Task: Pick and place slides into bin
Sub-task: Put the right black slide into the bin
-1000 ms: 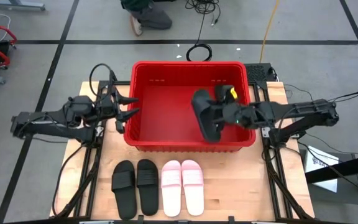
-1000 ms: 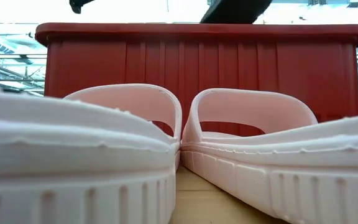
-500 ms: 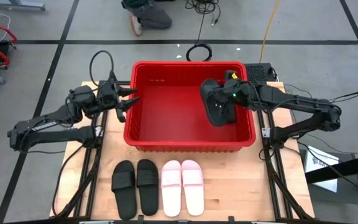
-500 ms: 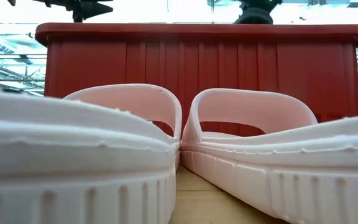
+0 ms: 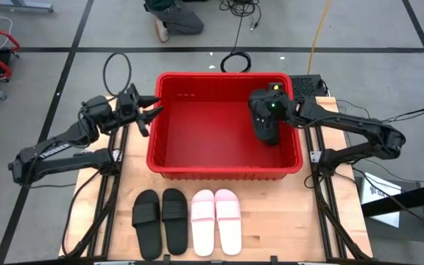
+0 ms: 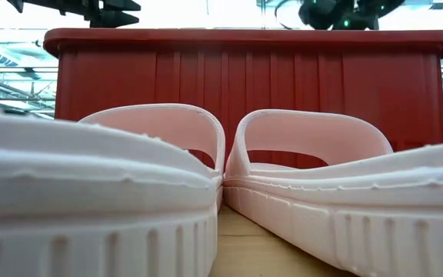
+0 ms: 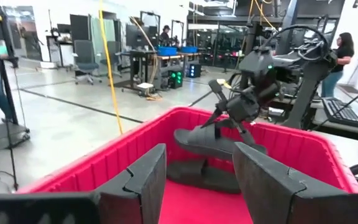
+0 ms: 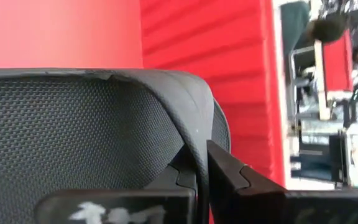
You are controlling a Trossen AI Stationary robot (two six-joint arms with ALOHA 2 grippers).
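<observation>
A: Slides? Left to right.
B: Left gripper (image 5: pixel 152 112) half open, holding nothing, at the bin's (image 5: pixel 169 165) left rim. Black pair (image 5: pixel 160 221), pink pair (image 5: pixel 216 220) on the wooden table (image 5: pixel 285 221), long axes toward the bin. Right gripper (image 5: pixel 265 126) clenched on a black slide (image 5: pixel 264 124) over the bin's right end; another black one (image 7: pixel 197 174) lies under it.
A: Room?
B: Grey floor, cables, people at desks.
</observation>
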